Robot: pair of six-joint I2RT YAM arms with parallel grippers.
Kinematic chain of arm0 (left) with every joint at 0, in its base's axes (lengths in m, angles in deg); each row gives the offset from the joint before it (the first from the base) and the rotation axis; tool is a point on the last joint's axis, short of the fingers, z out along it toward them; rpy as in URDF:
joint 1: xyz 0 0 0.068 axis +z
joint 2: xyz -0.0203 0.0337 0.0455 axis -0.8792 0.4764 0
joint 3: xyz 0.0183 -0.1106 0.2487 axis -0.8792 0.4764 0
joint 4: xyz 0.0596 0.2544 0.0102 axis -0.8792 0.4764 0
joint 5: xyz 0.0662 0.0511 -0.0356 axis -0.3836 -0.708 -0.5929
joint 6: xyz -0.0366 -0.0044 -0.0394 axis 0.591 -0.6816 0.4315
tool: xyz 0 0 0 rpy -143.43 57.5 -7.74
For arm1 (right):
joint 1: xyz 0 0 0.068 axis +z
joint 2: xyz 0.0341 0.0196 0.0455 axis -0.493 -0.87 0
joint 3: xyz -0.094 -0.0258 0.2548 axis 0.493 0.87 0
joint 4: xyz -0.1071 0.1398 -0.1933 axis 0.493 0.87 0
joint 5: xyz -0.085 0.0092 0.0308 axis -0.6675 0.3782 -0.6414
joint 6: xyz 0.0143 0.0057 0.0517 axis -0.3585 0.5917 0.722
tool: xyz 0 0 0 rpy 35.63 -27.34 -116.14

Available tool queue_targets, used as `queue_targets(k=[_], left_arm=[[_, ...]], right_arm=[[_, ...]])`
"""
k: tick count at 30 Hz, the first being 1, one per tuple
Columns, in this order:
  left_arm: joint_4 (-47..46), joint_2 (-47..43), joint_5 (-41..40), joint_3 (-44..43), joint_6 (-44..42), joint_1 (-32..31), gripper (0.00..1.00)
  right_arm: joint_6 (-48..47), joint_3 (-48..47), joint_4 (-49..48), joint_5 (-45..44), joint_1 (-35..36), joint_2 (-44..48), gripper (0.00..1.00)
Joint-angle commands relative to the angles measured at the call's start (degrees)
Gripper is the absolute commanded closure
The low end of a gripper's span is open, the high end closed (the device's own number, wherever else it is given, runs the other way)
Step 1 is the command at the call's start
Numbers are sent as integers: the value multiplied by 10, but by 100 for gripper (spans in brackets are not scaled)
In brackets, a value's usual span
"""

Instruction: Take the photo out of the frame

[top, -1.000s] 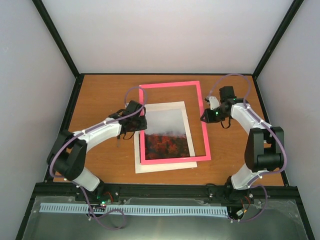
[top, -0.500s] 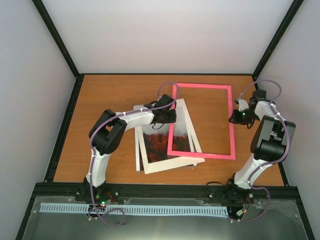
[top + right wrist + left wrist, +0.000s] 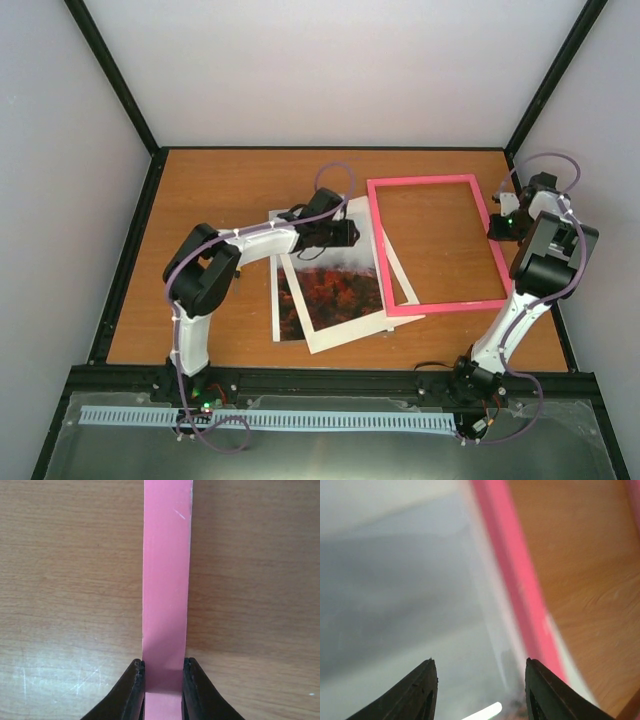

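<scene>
One frame [image 3: 420, 181], one photo [image 3: 335, 287], two hands [image 3: 348, 233] [image 3: 497, 228].

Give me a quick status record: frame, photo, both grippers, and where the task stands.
frame: frame on the right side of the table, bare wood showing through its opening
photo: photo lies left of the frame with the white mat; the frame's lower left corner overlaps the mat
left gripper: left gripper over the photo's pale sky, jaws apart, holding nothing
right gripper: right gripper with jaws clamped on the frame's right bar
task: photo appears to be out of the frame
</scene>
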Motion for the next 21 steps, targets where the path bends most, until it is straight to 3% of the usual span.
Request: queue_targets(k=[1, 9, 12, 15, 21], left_arm=[[-25, -57, 22, 87, -26, 0, 51], [-17, -154, -29, 181, -32, 0, 52], [11, -194, -55, 194, -40, 0, 51], [39, -241, -84, 210, -41, 2, 47], [87, -336, -83, 276, -13, 15, 36]], right_arm=[[-42, -28, -22, -50, -3, -9, 97], [-32, -62, -31, -86, -10, -44, 96], [-25, -63, -29, -80, -11, -42, 85], [-10, -55, -13, -54, -11, -11, 65], [5, 18, 6, 30, 5, 118, 54]])
